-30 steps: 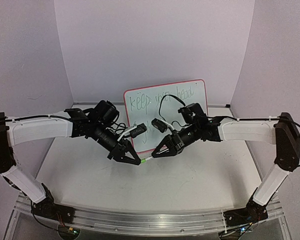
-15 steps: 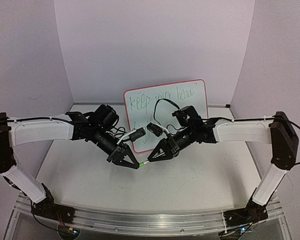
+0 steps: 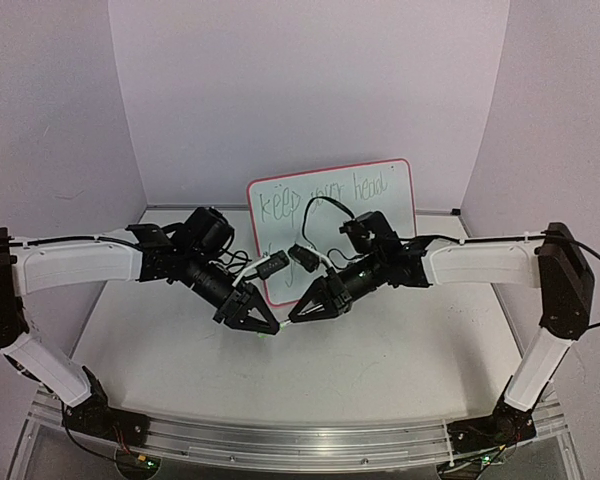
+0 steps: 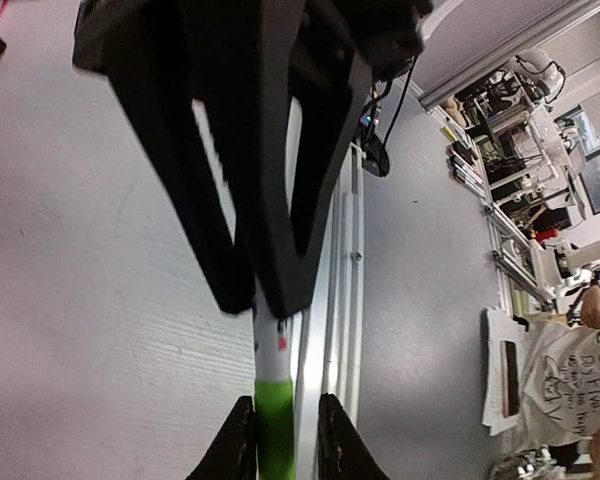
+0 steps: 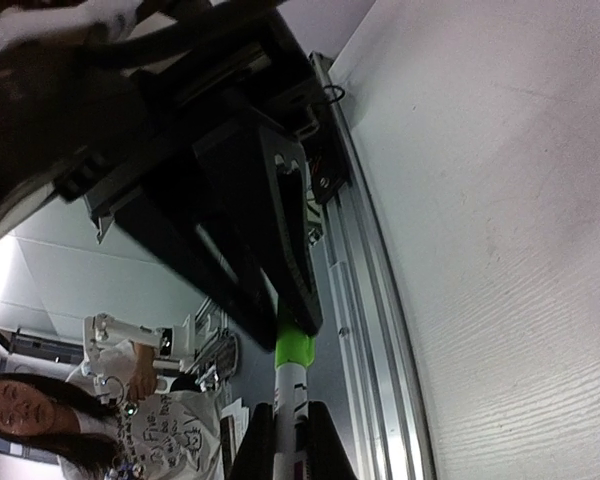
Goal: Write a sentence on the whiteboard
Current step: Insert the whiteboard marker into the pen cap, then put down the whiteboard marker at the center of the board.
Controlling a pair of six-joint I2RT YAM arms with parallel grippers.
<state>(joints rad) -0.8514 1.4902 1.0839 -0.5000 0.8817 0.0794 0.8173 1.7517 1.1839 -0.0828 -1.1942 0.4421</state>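
Both pairs of fingers are pinched narrow on one marker. The left gripper clamps its green cap, and the right gripper clamps the white barrel. They meet tip to tip, low over the middle of the table.

A second ago a short stretch of white and green showed between the two sets of fingertips. That stretch has almost vanished in the overhead view, because the grippers have closed toward each other and drifted a little to the left. I read this as the cap being gripped to be pulled off, not pressed home. That would mean the writing is paused, not finished.

The whiteboard stands upright at the back centre of the table, just behind the grippers, and the right arm hides its lower part. Its top line reads "keep your head" in thin green strokes. A second line sits below it, mostly covered, so I cannot tell how far it runs.

Plain lavender walls enclose the workspace on three sides. The table is pale and matte. An aluminium rail along the near edge carries both arm bases. The wrist views show shelving beyond that edge and a person in a printed T-shirt.
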